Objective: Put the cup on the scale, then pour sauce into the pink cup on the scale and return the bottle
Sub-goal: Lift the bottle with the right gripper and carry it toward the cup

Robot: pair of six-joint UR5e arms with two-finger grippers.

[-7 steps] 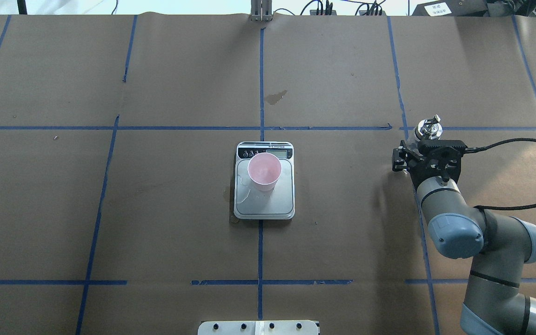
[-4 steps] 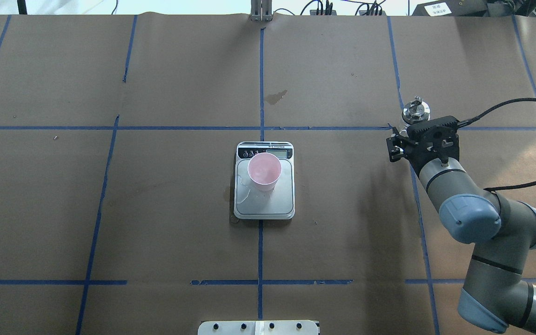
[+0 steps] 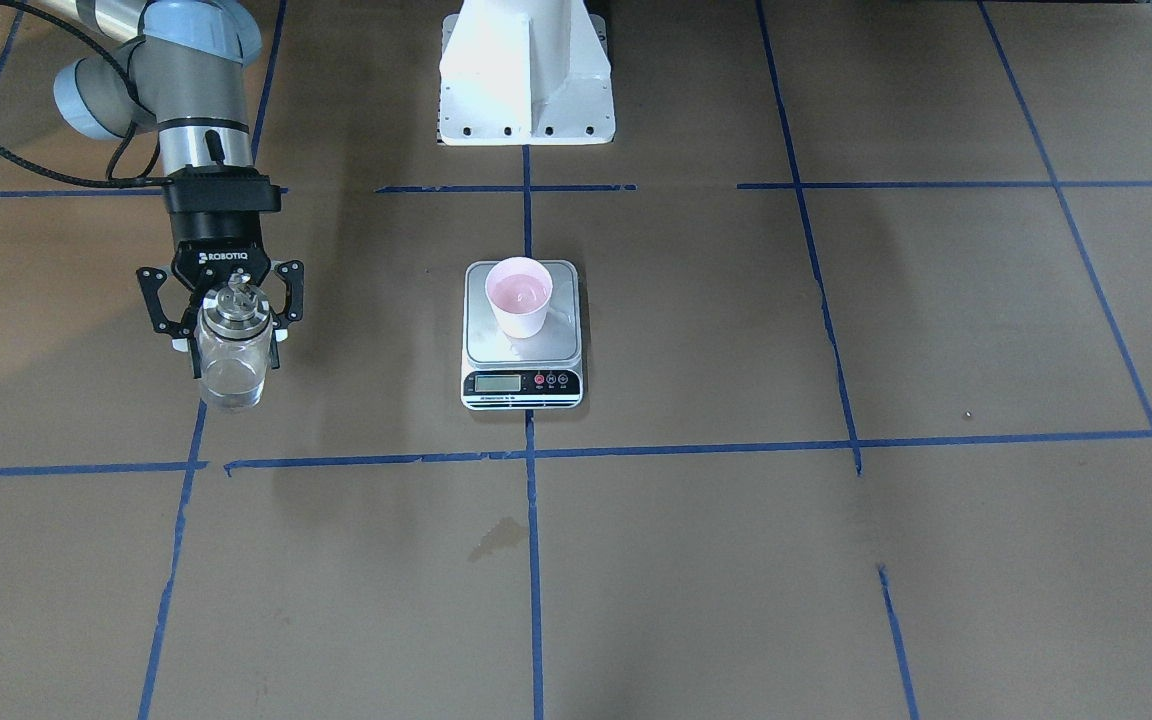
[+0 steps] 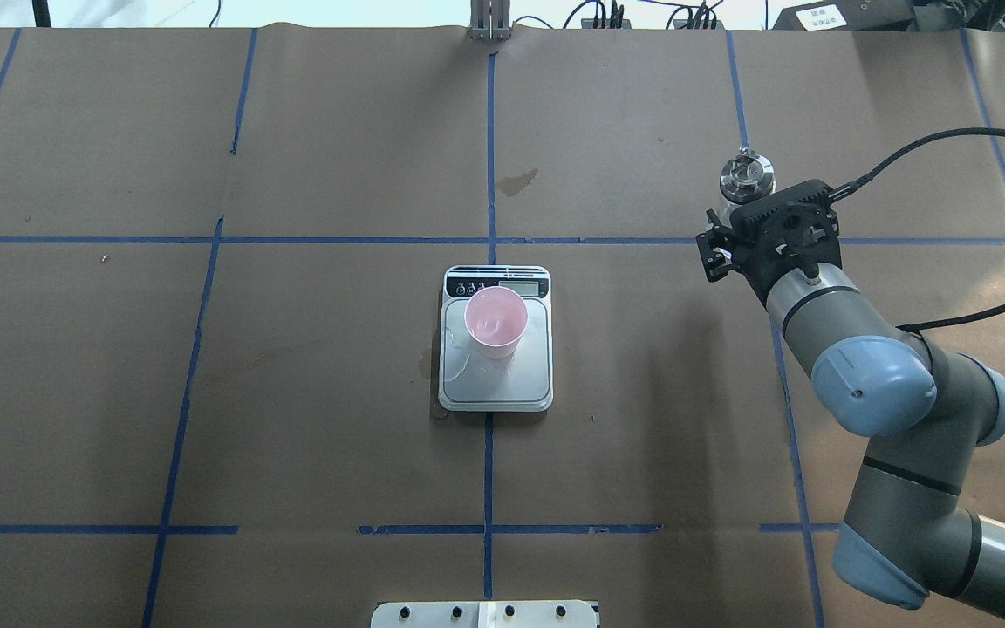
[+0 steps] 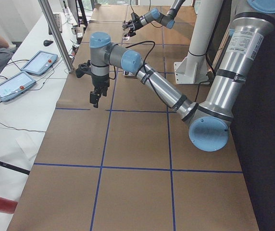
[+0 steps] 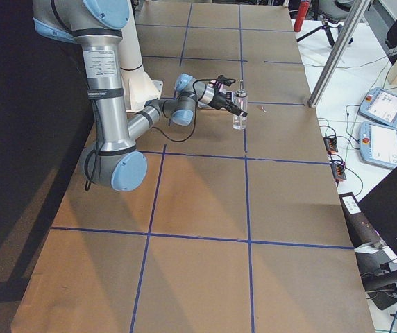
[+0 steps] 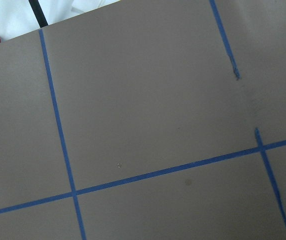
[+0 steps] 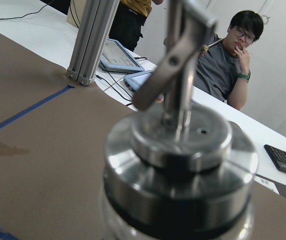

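The pale pink cup stands upright on the scale at the table's middle; it also shows in the front view, on the scale. My right gripper is shut on the clear glass bottle and holds it at a tilt, well to the right of the scale. The bottle's silver collar and spout show in the overhead view and fill the right wrist view. The sauce in the bottle is too clear to make out. My left gripper hangs over the table's far left end; it is open.
Wet streaks lie on the scale's platform beside the cup. A dark stain marks the brown paper behind the scale. The robot's white base stands at the near edge. Operators' tablets and a seated person are beyond the far edge.
My right gripper has carried the bottle farther from the robot and a little toward the middle. The dark part of the left arm at the overhead view's top left has gone out of view.
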